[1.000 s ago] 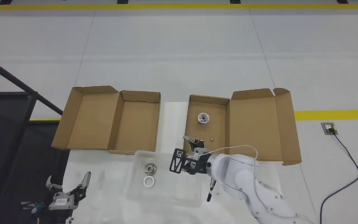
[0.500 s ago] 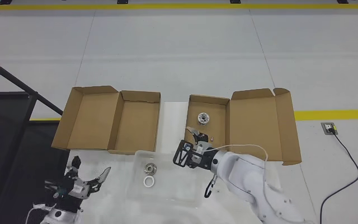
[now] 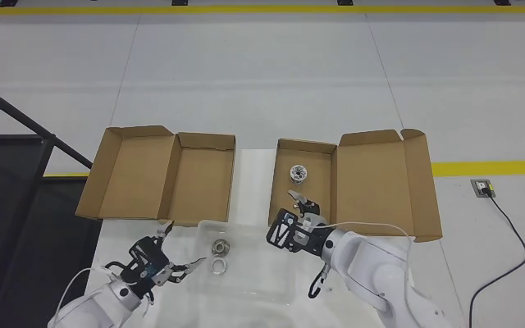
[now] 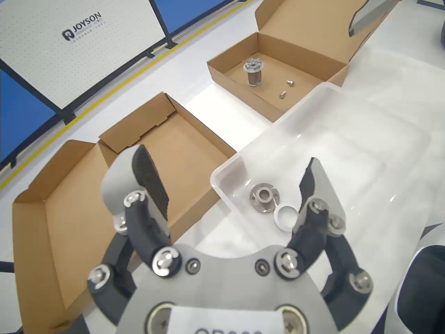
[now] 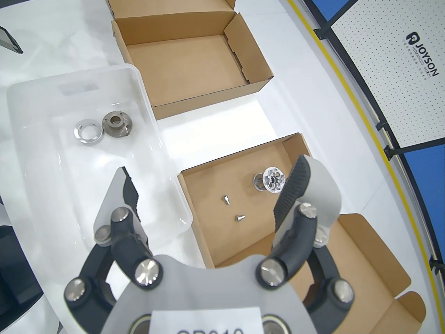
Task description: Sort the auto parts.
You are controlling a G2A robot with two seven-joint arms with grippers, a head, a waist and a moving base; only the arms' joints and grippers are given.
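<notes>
White table (image 3: 254, 189), metal cylinder (image 4: 253, 72) standing upright

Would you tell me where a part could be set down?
Bare: the left box's floor, and the clear bin's half toward the right box. Crowded: that box, holding cylinder and screws; the bin's other end, with flange and ring.

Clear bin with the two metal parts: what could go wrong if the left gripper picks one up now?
1. The ring and the flanged hub lie close together, so closing on one may push or catch the other.
2. Both sit near the wall of the clear bin; the wide-open left gripper could strike the rim and shift the bin.
</notes>
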